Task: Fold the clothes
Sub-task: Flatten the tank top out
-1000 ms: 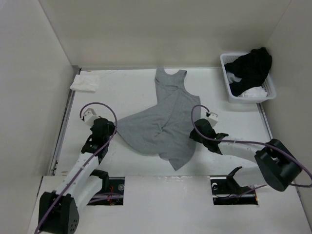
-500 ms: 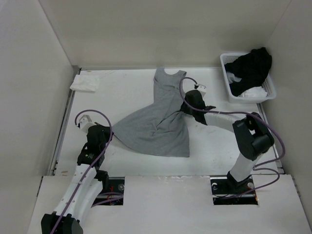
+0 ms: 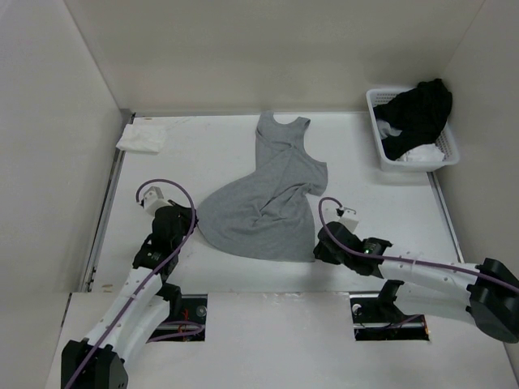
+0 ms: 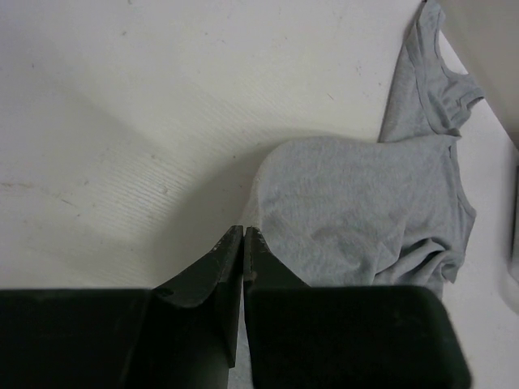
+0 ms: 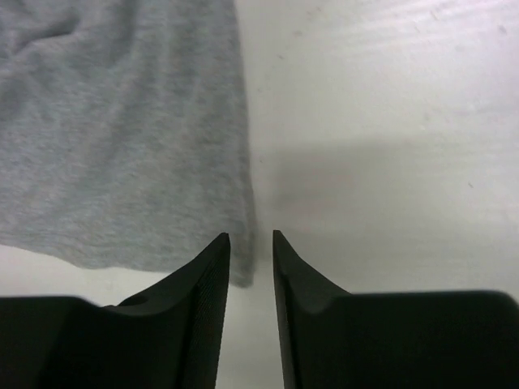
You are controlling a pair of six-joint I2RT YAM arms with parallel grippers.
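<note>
- The grey tank top (image 3: 263, 215) lies open on the white surface (image 3: 373, 203). Its wide bottom part is close to both sets of fingers, and its straps are far beyond them.
- The top is not smooth. It lies at a slant, with wrinkles bunched near its middle.
- The left fingers (image 4: 240, 237) are pressed together and hold the rounded left edge of the top. The rest of the top is just past their tips, a little to the right.
- The right fingers (image 5: 229, 245) are a little apart. The bottom corner of the top sits right at their tips, in the gap between them.
- That corner is half hidden by the fingers, so I cannot tell if they touch it. It does not look pinched yet.
- I see no neat fold in the top, so I think the job is near its start.
- What is left, I think: grab the other bottom corner, pull the top flat, then fold it over.
- A basket (image 3: 381, 154) of black clothes sits far beyond the right fingers. A small white cloth (image 3: 142, 136) sits far beyond the left fingers.
</note>
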